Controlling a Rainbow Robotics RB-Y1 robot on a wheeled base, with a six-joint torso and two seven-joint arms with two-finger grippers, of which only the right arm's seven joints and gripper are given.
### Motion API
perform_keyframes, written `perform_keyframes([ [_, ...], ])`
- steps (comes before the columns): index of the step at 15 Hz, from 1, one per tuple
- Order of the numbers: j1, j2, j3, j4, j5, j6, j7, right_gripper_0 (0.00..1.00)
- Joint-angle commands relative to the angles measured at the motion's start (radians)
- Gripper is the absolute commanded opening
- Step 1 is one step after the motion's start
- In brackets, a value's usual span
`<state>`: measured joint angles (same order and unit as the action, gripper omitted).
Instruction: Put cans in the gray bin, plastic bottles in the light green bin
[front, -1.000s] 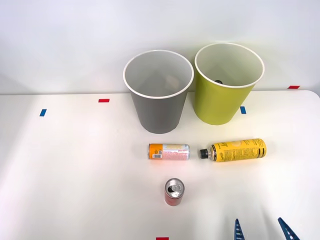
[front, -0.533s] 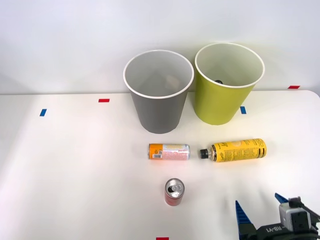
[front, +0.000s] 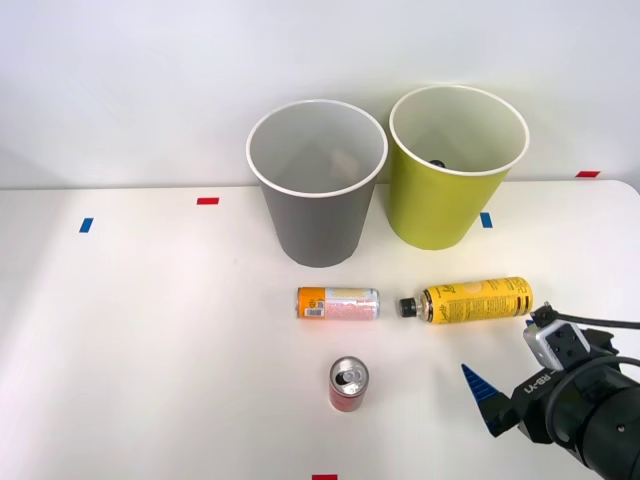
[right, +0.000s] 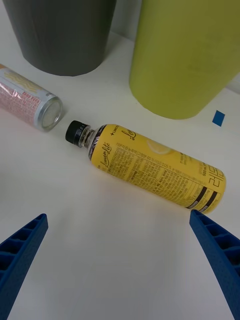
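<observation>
While the right gripper (right: 120, 265) hangs near with jaws wide apart, the bottle (right: 157, 170) lying on the table (front: 150, 340) looks light, smooth, roll-prone; grip mid-body across the label.

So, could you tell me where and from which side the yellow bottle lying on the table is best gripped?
Probably around the middle of the yellow bottle, from above. It lies on its side with the black cap toward the pink can, and the labelled body is its widest, straightest part. The open right gripper is still short of it; its fingers should close across the width, not on the narrow neck.
</observation>
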<state>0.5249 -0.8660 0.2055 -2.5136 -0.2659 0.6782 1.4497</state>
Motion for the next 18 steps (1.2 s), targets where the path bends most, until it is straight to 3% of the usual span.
perform_keyframes([
  [1, -0.137, -0.156, 0.006, -0.001, -0.185, 0.101, -0.005, 0.99],
  [4, -0.26, -0.209, 0.034, -0.001, -0.311, 0.193, 0.023, 0.99],
  [8, -0.5, -0.242, 0.187, 0.082, -0.334, 0.284, 0.092, 0.99],
  [10, -0.602, -0.258, 0.235, 0.168, -0.4, 0.284, 0.227, 0.99],
  [14, -0.727, -0.298, 0.235, 0.272, -0.611, 0.365, 0.494, 0.99],
  [18, -0.815, -0.274, 0.239, 0.352, -0.717, 0.497, 0.767, 0.99],
])
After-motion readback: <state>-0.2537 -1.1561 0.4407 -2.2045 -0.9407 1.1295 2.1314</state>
